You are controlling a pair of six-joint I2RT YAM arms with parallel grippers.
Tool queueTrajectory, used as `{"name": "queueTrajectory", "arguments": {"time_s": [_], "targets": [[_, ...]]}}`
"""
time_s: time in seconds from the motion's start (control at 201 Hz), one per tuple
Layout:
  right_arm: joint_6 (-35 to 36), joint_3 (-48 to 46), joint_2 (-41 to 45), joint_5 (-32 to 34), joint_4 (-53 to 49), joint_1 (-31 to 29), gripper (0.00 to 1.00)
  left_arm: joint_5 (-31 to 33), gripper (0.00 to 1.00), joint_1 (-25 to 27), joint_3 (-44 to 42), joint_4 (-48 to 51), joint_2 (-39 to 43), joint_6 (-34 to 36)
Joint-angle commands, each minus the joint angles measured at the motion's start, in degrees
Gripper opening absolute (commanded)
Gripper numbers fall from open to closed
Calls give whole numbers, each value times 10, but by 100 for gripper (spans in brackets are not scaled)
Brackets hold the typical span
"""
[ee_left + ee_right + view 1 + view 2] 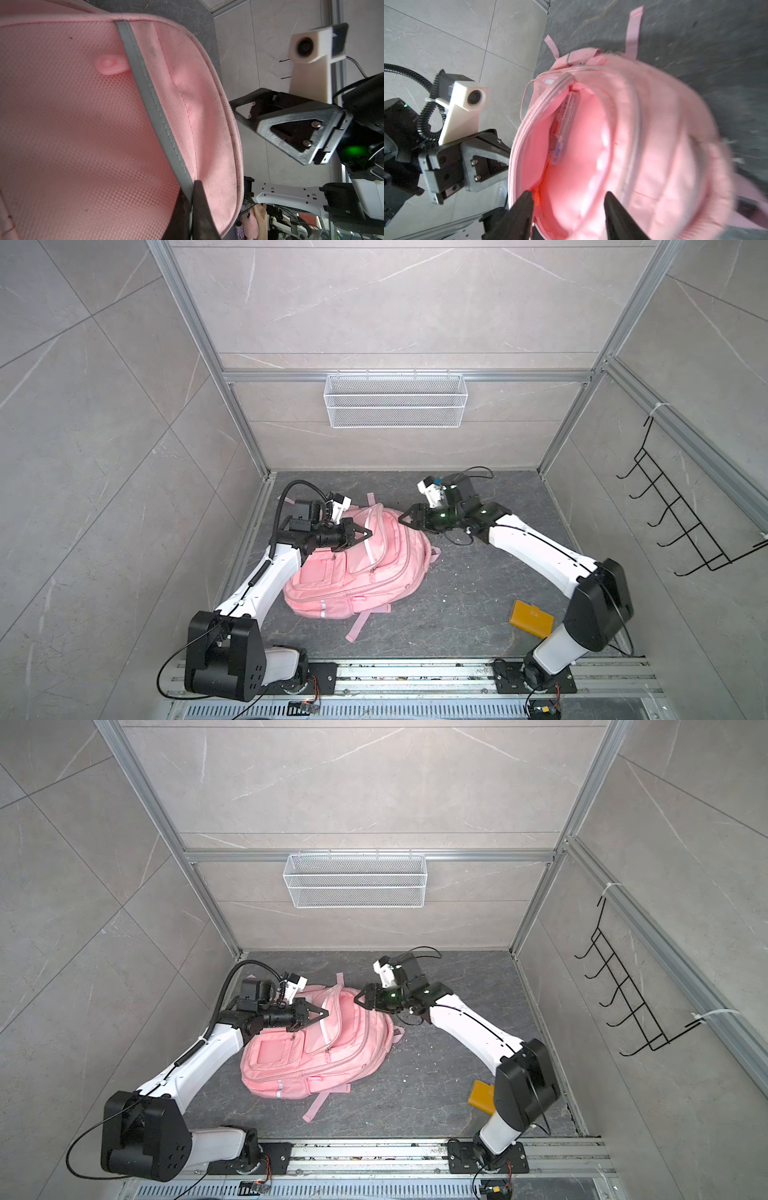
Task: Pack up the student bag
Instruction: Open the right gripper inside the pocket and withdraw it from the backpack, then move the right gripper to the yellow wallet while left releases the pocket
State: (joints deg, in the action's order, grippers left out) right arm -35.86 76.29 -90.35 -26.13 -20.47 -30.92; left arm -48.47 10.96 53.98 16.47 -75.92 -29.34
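While my left gripper (190, 186) pinches the bag's (374, 572) grey strip (149, 93), my right gripper (569, 194) gapes at its open mouth, gripping nothing

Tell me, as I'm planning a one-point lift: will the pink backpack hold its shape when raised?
Probably floppy: the backpack lies slumped, its fabric bending where the left hand pinches it. It would likely sag, not roll. Its loose strap may trail.

Left arm (266, 576) and right arm (536, 543) lean inward from bases at the near edge, the left gripper (368, 534) pinched tight on a flap of the bag (374, 572), the right gripper (404, 519) facing it with jaws apart at the bag's mouth.
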Motion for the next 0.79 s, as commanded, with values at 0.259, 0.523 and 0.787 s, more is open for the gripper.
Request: {"name": "queueTrajectory", "arguments": {"time_s": [0.259,0.523,0.787], "targets": [[90,-60,122,142,-254,121,84,97,8,35,12,-10,-36,41],[109,-79,168,225,-371,163,100,169,13,101,35,3,-74,67],[18,-137,235,249,-405,177,100,275,71,142,51,33,-71,106]]}}
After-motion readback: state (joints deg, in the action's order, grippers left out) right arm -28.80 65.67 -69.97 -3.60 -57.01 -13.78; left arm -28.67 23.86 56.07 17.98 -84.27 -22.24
